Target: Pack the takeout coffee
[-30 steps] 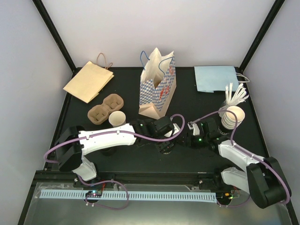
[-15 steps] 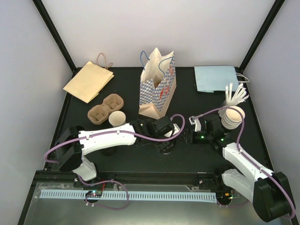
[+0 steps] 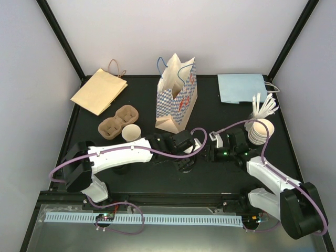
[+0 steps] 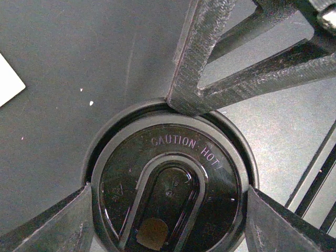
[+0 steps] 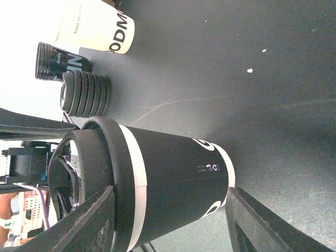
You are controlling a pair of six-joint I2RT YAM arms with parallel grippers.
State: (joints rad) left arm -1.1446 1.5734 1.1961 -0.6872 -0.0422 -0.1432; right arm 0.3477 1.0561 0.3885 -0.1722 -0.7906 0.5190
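Observation:
A black takeout cup with white bands (image 5: 173, 178) stands on the black table near the middle. It carries a black lid (image 4: 168, 157) marked "CAUTION HOT". My left gripper (image 4: 168, 223) comes down from above and is shut on the lid, one finger on each side of its rim; in the top view the left gripper (image 3: 186, 158) covers the cup. My right gripper (image 5: 168, 226) is open beside the cup, which shows between its fingers. In the top view the right gripper (image 3: 211, 153) is just right of the cup. One right fingertip (image 4: 191, 89) touches the lid's rim.
A blue-checked paper bag (image 3: 177, 100) stands open behind the cup. A brown bag (image 3: 98, 90) and a blue bag (image 3: 241, 87) lie flat at the back. A cardboard cup carrier (image 3: 118, 122), a white cup (image 3: 130, 133), stacked white cups (image 3: 261, 131), stirrers (image 3: 264, 107) and spare lids (image 5: 84, 94) are around.
My right gripper has risen slightly and its forearm has moved a little. The left arm and the cup have stayed put.

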